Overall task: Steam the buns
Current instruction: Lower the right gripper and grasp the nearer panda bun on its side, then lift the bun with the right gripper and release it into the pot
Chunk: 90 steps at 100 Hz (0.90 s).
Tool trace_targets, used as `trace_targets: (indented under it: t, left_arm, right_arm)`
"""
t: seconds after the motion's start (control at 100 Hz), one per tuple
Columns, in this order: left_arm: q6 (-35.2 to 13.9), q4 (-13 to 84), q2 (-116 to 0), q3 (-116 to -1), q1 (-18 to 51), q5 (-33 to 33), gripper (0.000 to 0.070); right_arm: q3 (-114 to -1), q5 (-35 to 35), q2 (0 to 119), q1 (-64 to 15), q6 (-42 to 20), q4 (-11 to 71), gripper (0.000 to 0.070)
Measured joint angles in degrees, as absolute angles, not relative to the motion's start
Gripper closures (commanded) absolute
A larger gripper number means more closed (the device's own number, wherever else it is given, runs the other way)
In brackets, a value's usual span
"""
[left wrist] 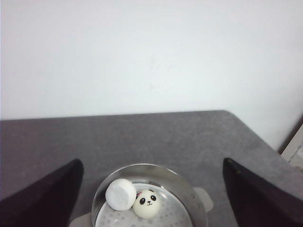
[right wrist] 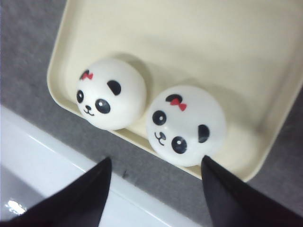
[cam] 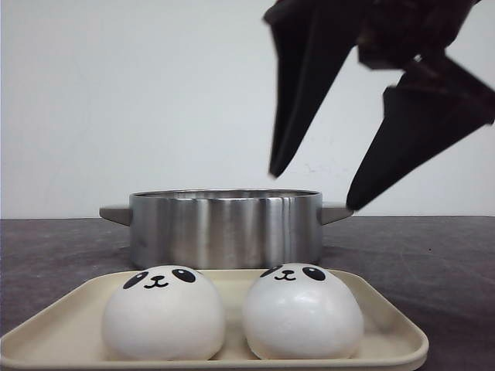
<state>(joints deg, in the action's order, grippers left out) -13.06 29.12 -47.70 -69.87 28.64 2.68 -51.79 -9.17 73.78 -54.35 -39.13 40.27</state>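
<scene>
Black right end effector wide open, empty, above buns.

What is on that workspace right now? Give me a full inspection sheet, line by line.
Surface: dark grey table, with no spills seen.
Job's things: two buns sit side by side on the cream tray. Two more are inside the steel pot behind the tray: one face up, one showing a plain white side.
Clutter: nothing seen.
Grippers: the left gripper is open and empty above the pot. The right gripper is open and empty above the tray's buns.
Cables: nothing seen.
Surroundings: plain white wall behind the table.
</scene>
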Motion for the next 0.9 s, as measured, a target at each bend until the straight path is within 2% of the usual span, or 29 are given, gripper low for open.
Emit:
trace_targets:
  t: [0.4, 0.44, 0.45, 0.47, 0.48, 0.5, 0.69, 0.77, 0.9]
  left_arm:
    - [-13.1, 35.5, -45.3, -69.9, 28.6, 2.7, 0.015]
    - [-13.0, 35.7, -45.5, -69.9, 28.6, 2.7, 0.015]
    - [-13.0, 35.8, -45.5, -69.9, 28.6, 2.7, 0.015]
    - [-13.0, 35.8, -45.5, -69.9, 28.6, 2.7, 0.015]
    - [-13.0, 35.8, -45.5, -69.9, 28.6, 2.7, 0.015]
    - [-13.0, 35.8, -45.5, -69.9, 28.6, 2.7, 0.015]
    - [-13.0, 35.4, -45.4, -69.9, 28.6, 2.7, 0.015]
    - [-13.0, 35.4, -45.4, -69.9, 28.6, 2.7, 0.015]
    - [-13.0, 35.4, -45.4, -69.9, 28.6, 2.7, 0.015]
  right_arm:
    - [-52.2, -7.5, 85.4, -54.7, -39.3, 35.9, 0.0331]
    - [-52.4, -7.5, 86.1, -54.7, -39.4, 34.8, 0.041]
    - [-52.5, -7.5, 86.2, -54.7, -39.4, 34.5, 0.0467]
    - [-52.6, -7.5, 86.5, -54.7, -39.4, 34.1, 0.0534]
    - [-52.6, -7.5, 86.6, -54.7, -39.4, 33.9, 0.0606]
    - [-52.6, -7.5, 86.9, -54.7, -39.5, 33.7, 0.07]
    - [-52.9, -7.2, 87.6, -54.7, -38.9, 32.7, 0.0691]
    - [-54.2, -4.7, 86.9, -54.7, -38.8, 33.9, 0.0691]
    - [-61.7, -1.1, 82.1, -54.7, -37.1, 35.4, 0.0693]
